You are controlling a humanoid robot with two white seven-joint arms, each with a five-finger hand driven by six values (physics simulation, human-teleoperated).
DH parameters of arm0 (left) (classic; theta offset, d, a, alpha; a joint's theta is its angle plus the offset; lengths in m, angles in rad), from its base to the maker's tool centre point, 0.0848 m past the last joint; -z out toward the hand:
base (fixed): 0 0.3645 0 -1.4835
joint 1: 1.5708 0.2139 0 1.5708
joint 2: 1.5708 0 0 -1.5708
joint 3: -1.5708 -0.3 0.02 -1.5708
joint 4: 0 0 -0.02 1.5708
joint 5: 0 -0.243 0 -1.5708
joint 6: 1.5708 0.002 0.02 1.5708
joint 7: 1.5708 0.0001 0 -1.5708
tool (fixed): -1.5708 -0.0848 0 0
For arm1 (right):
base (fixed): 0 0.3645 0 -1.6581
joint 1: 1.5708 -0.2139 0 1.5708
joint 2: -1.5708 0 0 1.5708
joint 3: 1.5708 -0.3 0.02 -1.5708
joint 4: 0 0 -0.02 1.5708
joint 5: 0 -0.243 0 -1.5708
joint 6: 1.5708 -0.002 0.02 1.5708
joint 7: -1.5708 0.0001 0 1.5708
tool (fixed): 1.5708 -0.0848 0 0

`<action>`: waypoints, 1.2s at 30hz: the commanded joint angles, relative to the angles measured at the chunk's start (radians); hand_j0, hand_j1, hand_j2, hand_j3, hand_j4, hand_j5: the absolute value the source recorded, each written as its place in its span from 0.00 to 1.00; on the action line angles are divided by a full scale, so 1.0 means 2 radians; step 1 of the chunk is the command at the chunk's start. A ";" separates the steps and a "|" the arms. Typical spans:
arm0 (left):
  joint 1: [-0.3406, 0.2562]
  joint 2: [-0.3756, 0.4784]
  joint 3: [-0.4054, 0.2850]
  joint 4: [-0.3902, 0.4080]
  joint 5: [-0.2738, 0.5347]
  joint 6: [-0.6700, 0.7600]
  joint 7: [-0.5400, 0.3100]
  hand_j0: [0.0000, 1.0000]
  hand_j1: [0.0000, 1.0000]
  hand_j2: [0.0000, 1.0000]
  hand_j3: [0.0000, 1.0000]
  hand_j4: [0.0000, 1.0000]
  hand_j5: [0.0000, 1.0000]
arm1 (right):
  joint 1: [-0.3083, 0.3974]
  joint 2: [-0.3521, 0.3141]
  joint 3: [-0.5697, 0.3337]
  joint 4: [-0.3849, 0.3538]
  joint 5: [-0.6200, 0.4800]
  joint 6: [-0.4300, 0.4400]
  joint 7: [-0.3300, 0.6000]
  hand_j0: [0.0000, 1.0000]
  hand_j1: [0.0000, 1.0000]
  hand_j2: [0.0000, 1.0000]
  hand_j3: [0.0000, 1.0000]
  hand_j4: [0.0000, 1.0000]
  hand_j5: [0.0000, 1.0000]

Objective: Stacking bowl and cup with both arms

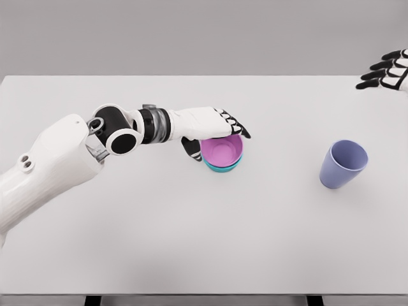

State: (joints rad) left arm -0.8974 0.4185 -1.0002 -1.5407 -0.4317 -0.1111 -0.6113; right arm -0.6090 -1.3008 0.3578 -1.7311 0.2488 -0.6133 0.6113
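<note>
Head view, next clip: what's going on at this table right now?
The left hand is reaching across the white table and has its fingers around the rim of a pink bowl, which sits nested in a teal bowl. A lavender cup stands alone to the right, tilted a bit and untouched. The right hand shows only at the upper right corner, fingers relaxed, holding nothing. The cup has not yet been stacked.
</note>
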 commanded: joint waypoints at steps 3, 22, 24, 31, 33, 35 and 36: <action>0.000 0.010 0.005 -0.021 0.006 -0.002 0.000 1.00 1.00 1.00 1.00 1.00 1.00 | 0.001 -0.014 -0.003 -0.007 -0.014 0.001 0.000 1.00 1.00 1.00 1.00 1.00 1.00; 0.279 0.228 0.396 -0.001 0.407 -0.250 0.000 1.00 1.00 1.00 1.00 1.00 1.00 | 0.048 0.042 0.062 0.003 -0.017 0.001 0.000 1.00 1.00 1.00 1.00 1.00 1.00; 0.283 0.225 0.399 0.000 0.405 -0.250 0.000 1.00 1.00 1.00 1.00 1.00 1.00 | 0.048 0.045 0.066 0.003 -0.017 0.001 0.000 1.00 1.00 1.00 1.00 1.00 1.00; 0.305 0.223 0.400 0.002 0.401 -0.250 0.000 1.00 1.00 1.00 1.00 1.00 1.00 | 0.048 0.050 0.084 0.000 -0.017 0.001 0.000 1.00 1.00 1.00 1.00 1.00 1.00; 0.308 0.223 0.400 0.004 0.402 -0.250 0.000 1.00 1.00 1.00 1.00 1.00 1.00 | 0.048 0.050 0.085 0.000 -0.016 0.001 0.000 1.00 1.00 1.00 1.00 1.00 1.00; 0.311 0.223 0.400 0.004 0.402 -0.250 0.000 1.00 1.00 1.00 1.00 1.00 1.00 | 0.048 0.050 0.090 0.000 -0.017 0.001 0.000 1.00 1.00 1.00 1.00 1.00 1.00; 0.311 0.223 0.400 0.005 0.402 -0.250 0.000 1.00 1.00 1.00 1.00 1.00 1.00 | 0.048 0.050 0.090 0.000 -0.016 0.001 0.000 1.00 1.00 1.00 1.00 1.00 1.00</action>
State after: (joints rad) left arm -0.2746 0.8629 -0.2002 -1.5327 0.3642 -0.6135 -0.6113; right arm -0.5139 -1.2005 0.5320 -1.7317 0.2201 -0.6135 0.6113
